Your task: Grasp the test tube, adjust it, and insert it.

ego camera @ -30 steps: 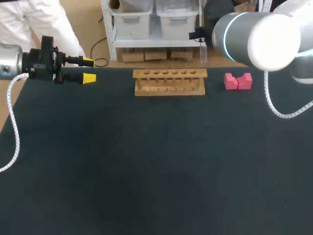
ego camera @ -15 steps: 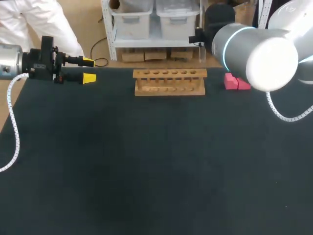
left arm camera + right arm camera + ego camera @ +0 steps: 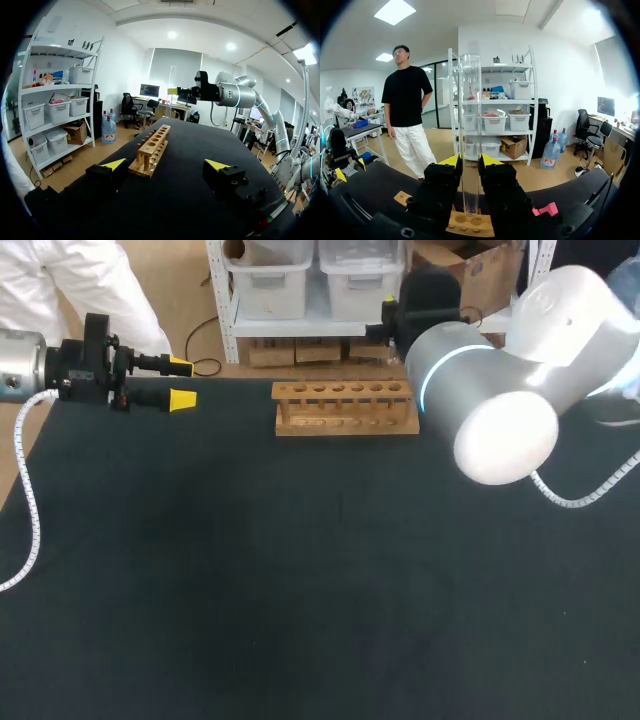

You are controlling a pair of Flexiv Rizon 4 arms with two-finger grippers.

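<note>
The clear test tube (image 3: 470,125) stands upright between the yellow-tipped fingers of my right gripper (image 3: 470,161), which is shut on it. Its lower end hangs just above the holes of the wooden rack (image 3: 469,223). In the head view the rack (image 3: 345,407) stands at the table's far edge, and my right arm (image 3: 490,415) reaches over its right end; the tube is not visible there. My left gripper (image 3: 181,382) hovers at the far left, open and empty. From the left wrist view, the rack (image 3: 152,149) lies ahead of the left gripper (image 3: 166,165), with the right gripper (image 3: 192,94) above its far end.
A pink block (image 3: 546,209) lies on the dark mat (image 3: 300,570) beside the rack, hidden behind my right arm in the head view. White cables trail from both arms along the table's sides.
My right arm has moved slightly left with the tube, near the rack's right end, and now covers the pink block. The left arm has not moved.
</note>
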